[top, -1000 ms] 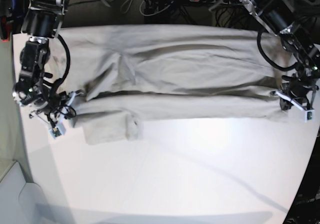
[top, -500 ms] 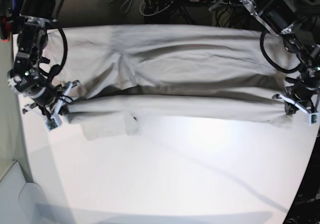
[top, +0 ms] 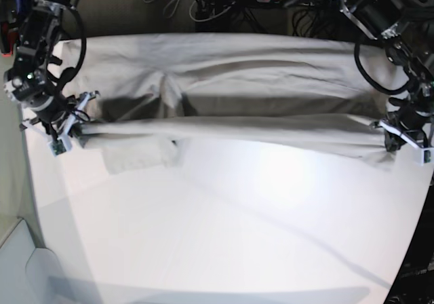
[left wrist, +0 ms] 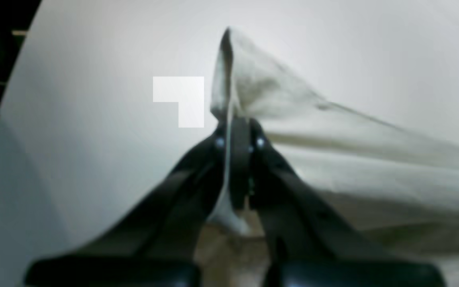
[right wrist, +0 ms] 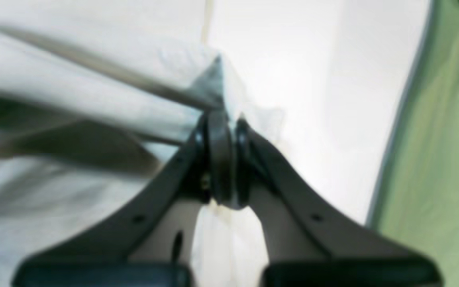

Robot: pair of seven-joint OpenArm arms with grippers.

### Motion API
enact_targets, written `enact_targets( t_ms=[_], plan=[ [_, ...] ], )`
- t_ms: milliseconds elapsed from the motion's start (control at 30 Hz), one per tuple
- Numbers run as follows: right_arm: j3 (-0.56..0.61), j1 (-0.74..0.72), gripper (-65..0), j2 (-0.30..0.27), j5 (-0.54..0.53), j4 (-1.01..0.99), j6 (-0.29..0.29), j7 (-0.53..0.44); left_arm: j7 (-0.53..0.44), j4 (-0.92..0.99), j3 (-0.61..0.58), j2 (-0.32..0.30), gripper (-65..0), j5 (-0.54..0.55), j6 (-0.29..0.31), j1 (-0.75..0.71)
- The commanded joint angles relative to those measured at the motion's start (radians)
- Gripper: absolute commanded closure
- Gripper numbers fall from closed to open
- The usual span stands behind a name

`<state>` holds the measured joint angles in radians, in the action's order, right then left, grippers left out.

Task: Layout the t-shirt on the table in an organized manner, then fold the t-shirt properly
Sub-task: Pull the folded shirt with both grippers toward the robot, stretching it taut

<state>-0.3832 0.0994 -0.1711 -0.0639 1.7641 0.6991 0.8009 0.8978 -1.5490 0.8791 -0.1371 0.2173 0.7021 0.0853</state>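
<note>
The t-shirt [top: 230,124] stretches between left hand [top: 395,138] and right hand [top: 70,129].

- L arm [top: 393,29]: black segmented links, black cable looped alongside.
- R arm [top: 37,39]: black too, cable loop, small green light.
- Grippers: black fingers [left wrist: 249,159] w/ silver screws; white fittings by tips in base view.

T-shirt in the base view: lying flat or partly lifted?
Partly lifted: both pincers, left and right, hold the t-shirt near edge raised, shadow beneath.
</note>
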Motion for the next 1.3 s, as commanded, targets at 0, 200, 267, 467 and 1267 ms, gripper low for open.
enact_targets(
  t_ms=[0, 200, 267, 467, 1267],
  plan=[
    [-0.001, 0.009, 0.0, -0.002, -0.015, 0.041, -0.001, -0.022, -0.016, -0.028, 0.002, -0.023, -0.1, 0.021, -0.004, 0.001],
    [-0.001, 0.075, 0.0, 0.015, -0.014, 0.107, -0.001, -0.022, -0.021, -0.055, 0.028, -0.016, -0.1, 0.032, -0.004, -0.055],
    [-0.001, 0.082, 0.0, 0.015, -0.011, 0.107, -0.001, -0.022, -0.013, -0.055, 0.061, -0.016, -0.1, 0.034, -0.004, -0.058],
    [-0.001, 0.116, 0.0, -0.006, -0.007, 0.109, -0.001, -0.021, -0.012, -0.055, 0.101, -0.019, -0.1, 0.034, -0.004, -0.083],
    [0.005, 0.213, 0.0, -0.021, -0.009, 0.168, -0.001, -0.021, 0.134, -0.222, 0.101, -0.025, -0.1, 0.123, -0.004, -0.216]
  ],
)
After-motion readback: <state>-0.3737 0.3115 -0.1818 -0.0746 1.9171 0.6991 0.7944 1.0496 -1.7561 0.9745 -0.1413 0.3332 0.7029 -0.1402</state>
